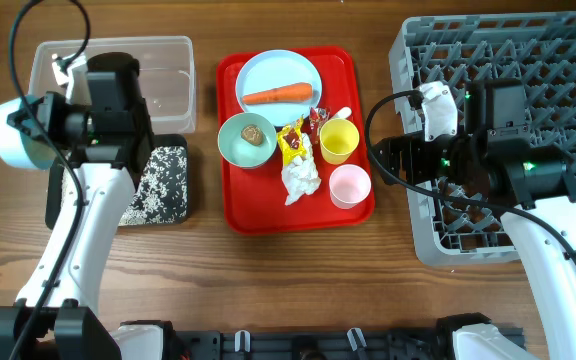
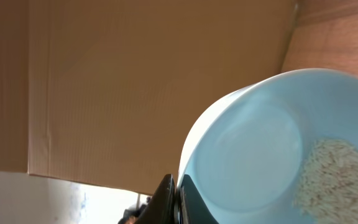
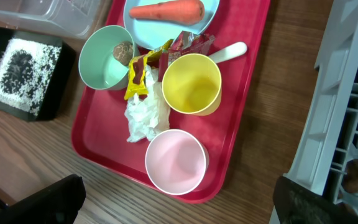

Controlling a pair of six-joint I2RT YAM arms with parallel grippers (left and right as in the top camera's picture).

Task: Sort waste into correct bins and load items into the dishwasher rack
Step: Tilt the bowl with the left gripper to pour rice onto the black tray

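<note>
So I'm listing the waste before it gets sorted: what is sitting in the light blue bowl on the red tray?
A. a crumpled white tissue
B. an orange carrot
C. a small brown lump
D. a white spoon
C: the small brown lump lies inside the light blue bowl on the red tray, while the carrot rests on the plate beside it.

Flat red tray (image 1: 258,205) on wooden table (image 1: 298,290), brown cardboard panel (image 2: 135,87) in left wrist view.
</note>
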